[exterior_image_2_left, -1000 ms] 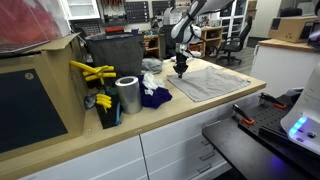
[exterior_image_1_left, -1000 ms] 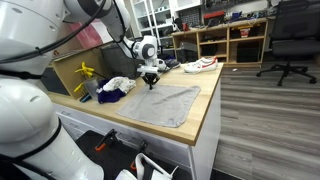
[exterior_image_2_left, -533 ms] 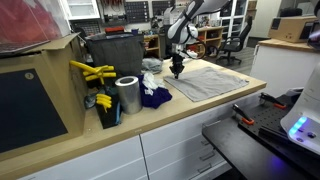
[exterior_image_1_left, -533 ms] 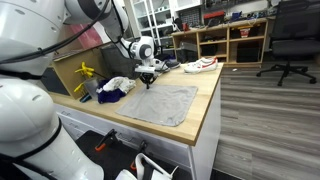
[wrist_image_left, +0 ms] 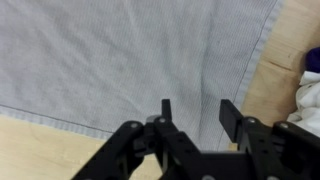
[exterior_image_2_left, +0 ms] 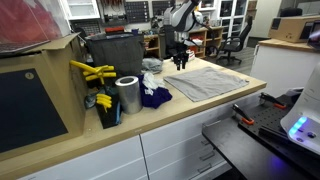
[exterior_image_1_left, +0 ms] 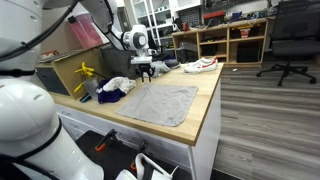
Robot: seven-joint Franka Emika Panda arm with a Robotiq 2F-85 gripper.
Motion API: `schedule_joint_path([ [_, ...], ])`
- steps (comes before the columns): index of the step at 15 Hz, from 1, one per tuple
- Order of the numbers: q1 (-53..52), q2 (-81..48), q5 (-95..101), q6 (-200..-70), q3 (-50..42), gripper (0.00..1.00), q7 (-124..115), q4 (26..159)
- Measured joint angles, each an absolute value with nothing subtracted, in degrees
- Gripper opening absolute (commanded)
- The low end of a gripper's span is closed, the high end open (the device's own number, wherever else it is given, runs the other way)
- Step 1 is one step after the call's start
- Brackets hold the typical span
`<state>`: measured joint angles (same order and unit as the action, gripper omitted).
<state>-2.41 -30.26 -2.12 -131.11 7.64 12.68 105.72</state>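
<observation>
A grey cloth [exterior_image_1_left: 160, 102] lies spread flat on the wooden counter [exterior_image_1_left: 208, 105]; it shows in both exterior views and fills most of the wrist view [wrist_image_left: 120, 60]. My gripper [exterior_image_1_left: 146, 72] hangs a little above the cloth's far edge, fingers pointing down, also seen from the counter's other end [exterior_image_2_left: 181, 62]. In the wrist view the gripper [wrist_image_left: 198, 108] is open, with only the cloth below showing in the gap. One cloth edge and bare wood [wrist_image_left: 285, 60] lie to the right of the fingers.
A heap of white and blue cloths [exterior_image_1_left: 115, 88] lies beside the grey cloth. Close by are a metal can [exterior_image_2_left: 127, 95], yellow tools [exterior_image_2_left: 92, 72], a black bin [exterior_image_2_left: 113, 52] and a cardboard box. A shoe [exterior_image_1_left: 200, 65] rests on the counter's far end, with an office chair [exterior_image_1_left: 290, 40] further off.
The gripper was shut low at the cloth's far edge. It has since lifted off, shifted slightly toward the back, and opened; the cloth stays flat.
</observation>
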Motion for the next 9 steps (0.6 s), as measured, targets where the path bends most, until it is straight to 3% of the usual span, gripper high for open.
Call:
schedule_joint_path([
  [2, -2.1, -24.9, -1.2, -127.3, 6.4, 0.99, 12.7, 108.9],
  [9, 1.1, -10.0, -1.5, -105.0, 2.9, 1.00, 13.1, 114.8],
])
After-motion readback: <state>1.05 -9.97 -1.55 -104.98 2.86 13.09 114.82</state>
